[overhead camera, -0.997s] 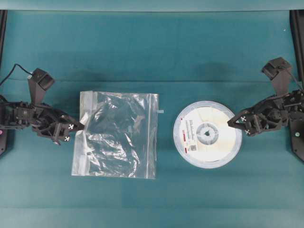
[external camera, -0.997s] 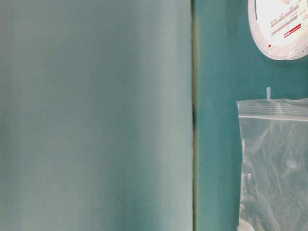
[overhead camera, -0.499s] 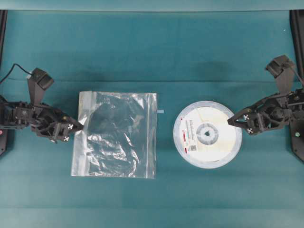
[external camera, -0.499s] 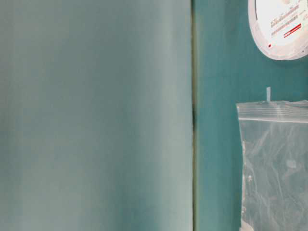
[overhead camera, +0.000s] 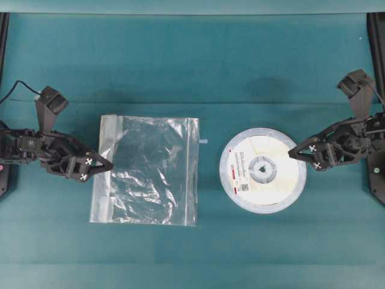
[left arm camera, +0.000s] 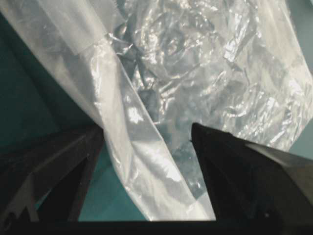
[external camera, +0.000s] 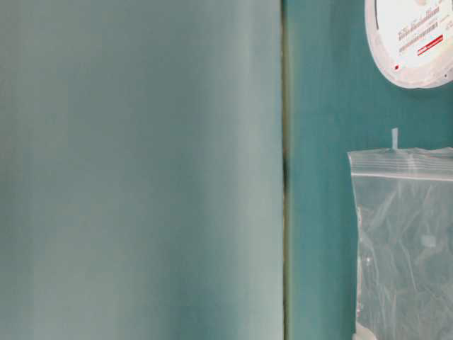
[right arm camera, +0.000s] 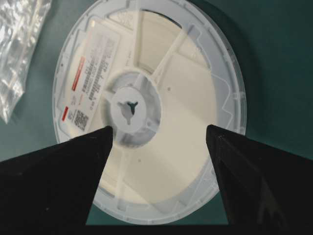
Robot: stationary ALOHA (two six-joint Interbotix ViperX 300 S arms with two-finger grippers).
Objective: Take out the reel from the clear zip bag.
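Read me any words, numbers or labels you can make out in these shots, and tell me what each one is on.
Nothing can be read.
The reel carries a white label with red stripes, black print and a square code: too small and blurred to read.
The clear zip bag shows no print.

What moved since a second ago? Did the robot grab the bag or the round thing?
Only a little. The left gripper opened its jaws at the edge of the clear zip bag, whose plastic now lies loose between the fingers, and the bag's edge shifted slightly. The right gripper is open at the rim of the reel and barely moved. The reel stayed put, outside the bag.
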